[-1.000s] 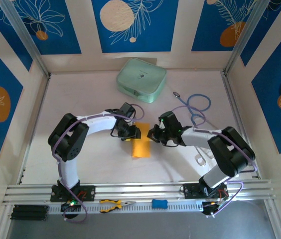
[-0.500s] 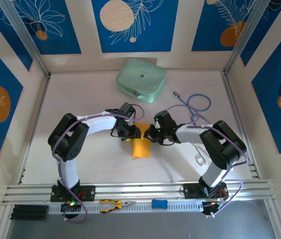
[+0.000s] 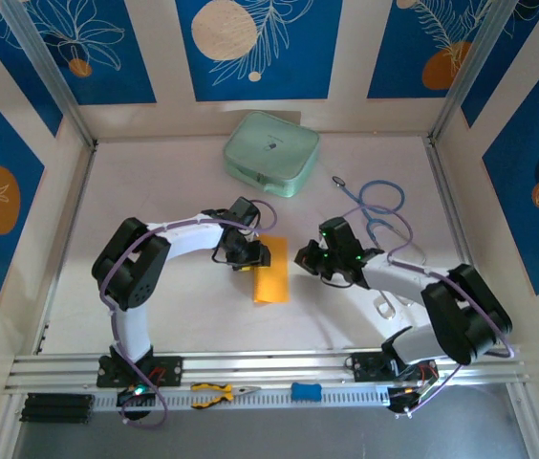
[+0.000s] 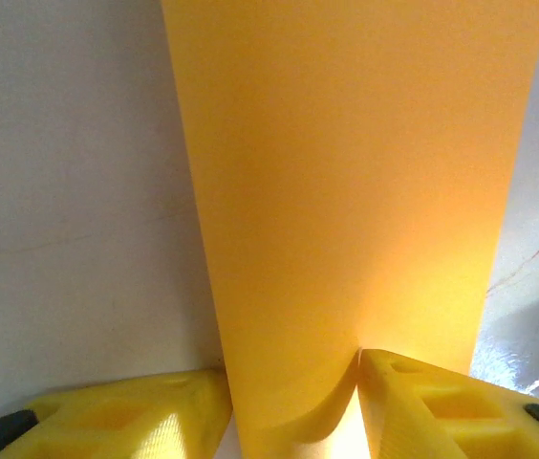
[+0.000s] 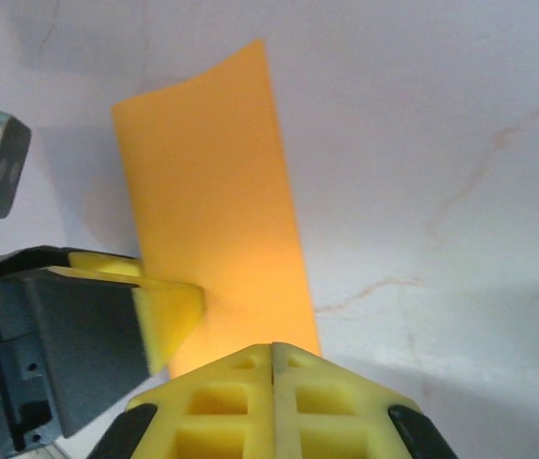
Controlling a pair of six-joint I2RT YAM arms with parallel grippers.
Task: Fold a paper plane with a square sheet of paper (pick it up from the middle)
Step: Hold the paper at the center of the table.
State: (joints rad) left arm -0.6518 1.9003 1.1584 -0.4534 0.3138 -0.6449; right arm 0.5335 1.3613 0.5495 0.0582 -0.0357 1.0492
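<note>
A pale green case point(image 3: 271, 153) lies on the table point(image 3: 155, 191) beyond the left gripper point(image 3: 255, 254) jaws, well apart. A blue cable loop point(image 3: 381, 199) lies beyond and right of the right gripper point(image 3: 300, 258) jaws. Orange-handled pliers point(image 3: 214, 391) and a small blue block point(image 3: 306, 390) rest on the frame rail point(image 3: 365, 395) on the near side of both.

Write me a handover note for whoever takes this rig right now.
Left tool: part open at the bowed far end of the square sheet of paper.
Right tool: shut, empty, beside the sheet's right edge.
Sheet: lies between the tools as a narrow strip, seemingly folded over once.
To do: crease it flat, then fold nose and wings; no plane shape yet.
</note>
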